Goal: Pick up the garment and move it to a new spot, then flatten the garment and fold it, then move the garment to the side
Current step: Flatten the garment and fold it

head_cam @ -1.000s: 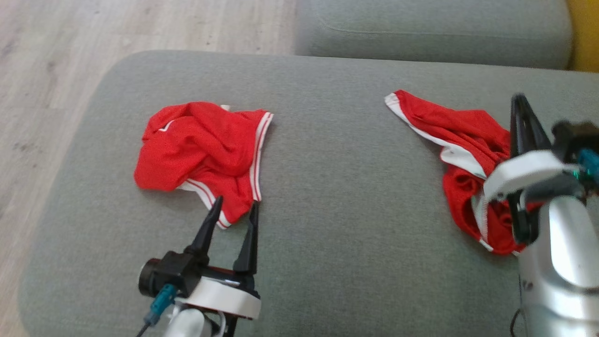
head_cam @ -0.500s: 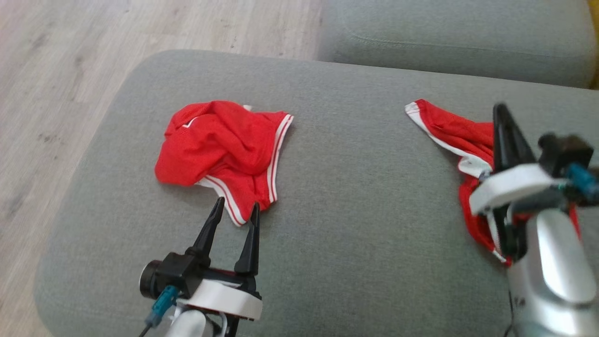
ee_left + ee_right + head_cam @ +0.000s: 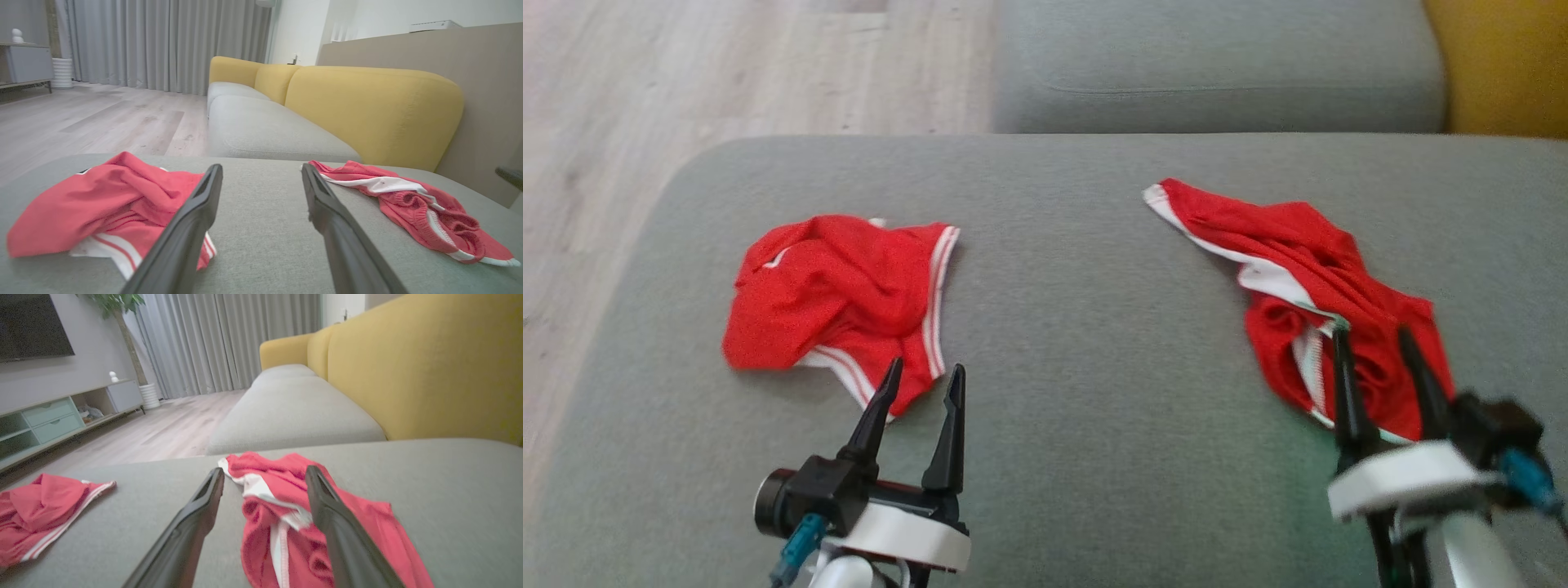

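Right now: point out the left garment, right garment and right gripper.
left garment (image 3: 837,298): head view, middle of the crumpled red cloth.
right garment (image 3: 1298,237): head view, red cloth just past its white band.
right gripper (image 3: 1372,335): head view, midway between its open fingertips.

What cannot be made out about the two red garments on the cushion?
Right garment: near edge hidden behind the right tool, head view.
Left garment: near hem hidden by the left tool, left wrist view; cut off by the left edge, right wrist view.
Both: crumpled, so shape and type cannot be told.
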Available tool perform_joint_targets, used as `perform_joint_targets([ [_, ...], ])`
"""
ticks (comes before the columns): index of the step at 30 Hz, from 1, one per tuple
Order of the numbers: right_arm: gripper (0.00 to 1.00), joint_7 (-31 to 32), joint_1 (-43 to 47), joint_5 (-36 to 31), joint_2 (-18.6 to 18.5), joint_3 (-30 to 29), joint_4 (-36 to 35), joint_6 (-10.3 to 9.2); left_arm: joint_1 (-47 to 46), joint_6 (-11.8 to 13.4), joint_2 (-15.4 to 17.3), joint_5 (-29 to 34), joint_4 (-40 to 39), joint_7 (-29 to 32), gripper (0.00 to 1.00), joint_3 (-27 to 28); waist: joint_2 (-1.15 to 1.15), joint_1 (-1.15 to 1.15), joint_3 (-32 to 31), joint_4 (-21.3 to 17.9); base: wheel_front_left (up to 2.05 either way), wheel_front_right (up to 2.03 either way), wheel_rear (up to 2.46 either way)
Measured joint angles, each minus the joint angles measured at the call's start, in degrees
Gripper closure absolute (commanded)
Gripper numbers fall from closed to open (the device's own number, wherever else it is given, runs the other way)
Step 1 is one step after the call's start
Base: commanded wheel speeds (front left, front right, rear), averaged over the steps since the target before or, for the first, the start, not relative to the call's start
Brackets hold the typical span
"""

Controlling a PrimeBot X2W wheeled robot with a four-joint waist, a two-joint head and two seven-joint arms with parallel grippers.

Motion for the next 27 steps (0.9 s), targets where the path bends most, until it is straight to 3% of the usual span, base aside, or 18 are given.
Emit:
perform_joint_targets([
  [5, 0.00, 0.0, 4.7, 0.9, 0.0, 0.1, -0.3, 0.00, 0.0, 0.0, 0.0, 0.0, -0.2, 0.0, 0.00, 0.1, 0.00, 0.00, 0.4, -2.5, 0.00, 0.00, 0.00],
  [13, 0.00, 1.2, 1.9, -1.0, 0.0, -0.7, -2.0, 0.00, -0.2, -0.6, -0.1, 0.0, -0.3, 0.0, 0.00, -0.2, 0.00, 0.00, 2.5, -2.3, 0.00, 0.00, 0.00],
  [18, 0.00, 9.1, -7.3, -5.0, 0.0, -2.0, -0.4, 0.00, -1.6, -0.6, -0.1, -0.1, 0.0, 0.0, 0.00, -0.5, 0.00, 0.01, 4.3, 0.0, 0.00, 0.00, 0.00],
  [27, 0.00, 23.6, -17.6, -15.3, -0.1, -5.9, 11.6, 0.00, -2.9, -0.9, -0.1, -2.2, 0.7, 0.0, 0.00, -2.4, 0.00, 0.01, 6.9, 5.1, 0.00, 0.00, 0.00],
])
